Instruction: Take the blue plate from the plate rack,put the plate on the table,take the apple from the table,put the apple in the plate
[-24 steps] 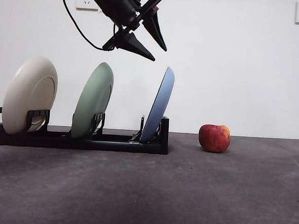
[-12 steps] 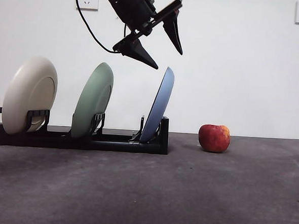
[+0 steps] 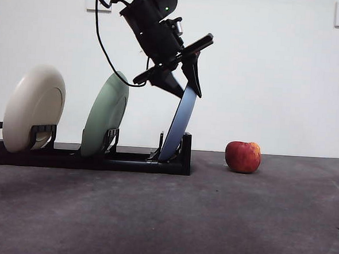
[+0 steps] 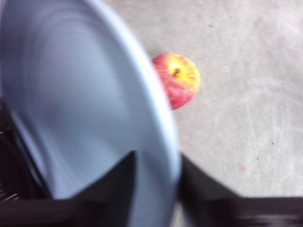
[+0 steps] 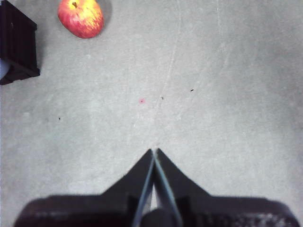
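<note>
- The left gripper [image 3: 186,89] comes down from above onto the top edge of the blue plate [image 3: 180,122], one finger on each side of the rim.
- The left wrist view shows the same thing: the two dark fingers [image 4: 118,179] straddle the blue plate [image 4: 75,104] with its rim between them. Whether they have actually closed on it I cannot tell, as that view is blurred.
- The blue plate stands on edge in the end slot of the plate rack [image 3: 98,157], the slot closest to the apple [image 3: 243,157]. It leans a little, its top tipped toward the apple's side.
- A pale green plate [image 3: 105,114] stands in the middle slot, and a cream plate [image 3: 33,107] in the slot farthest from the apple. Both lean the same way as the blue one.
- The apple sits on the tabletop [image 3: 210,221], near the end of the rack but clear of it. It is red with a yellowish patch.
- The right gripper [image 5: 153,156] hangs above a bare stretch of tabletop [image 5: 213,94], its fingers pressed together and holding nothing.
- From that wrist camera the apple [image 5: 81,17] and a corner of the rack [image 5: 16,42] are visible, both well away from the right fingers.
- A black cable [image 3: 102,42] loops off the working arm in front of the white wall [image 3: 276,81].
</note>
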